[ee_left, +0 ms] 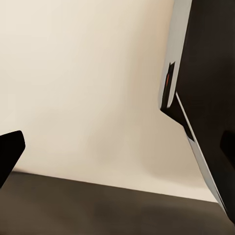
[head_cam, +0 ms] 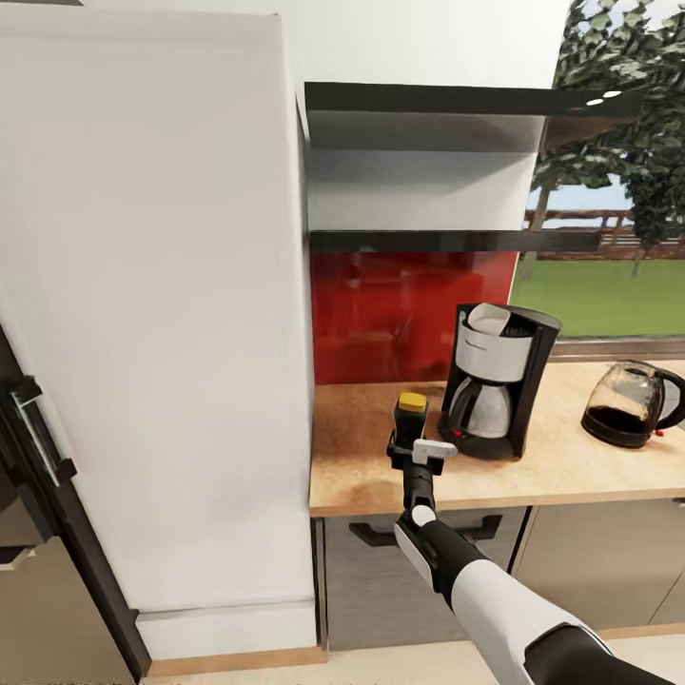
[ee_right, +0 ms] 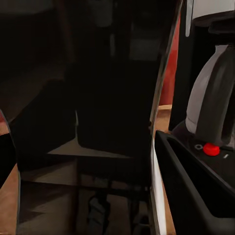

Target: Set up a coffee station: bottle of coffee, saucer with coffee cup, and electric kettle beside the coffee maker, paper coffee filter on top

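My right gripper [head_cam: 415, 451] is shut on the bottle of coffee [head_cam: 411, 417], a dark bottle with a yellow cap, held upright over the wooden countertop [head_cam: 362, 447] just left of the coffee maker [head_cam: 499, 381]. Close up in the right wrist view, the dark bottle [ee_right: 112, 98] stands beside the coffee maker's base [ee_right: 205, 161] with its red button. A white paper filter [head_cam: 488, 320] sits in the top of the coffee maker. The glass electric kettle [head_cam: 633, 404] stands on the counter to the right. My left gripper [ee_left: 117, 152] is open and holds nothing.
A tall white cabinet [head_cam: 152, 314] walls off the counter's left end. Two dark shelves [head_cam: 447, 243] hang above a red backsplash [head_cam: 400, 304]. A dark appliance [head_cam: 38, 457] with a handle stands at the far left. Drawers [head_cam: 428, 561] sit under the counter.
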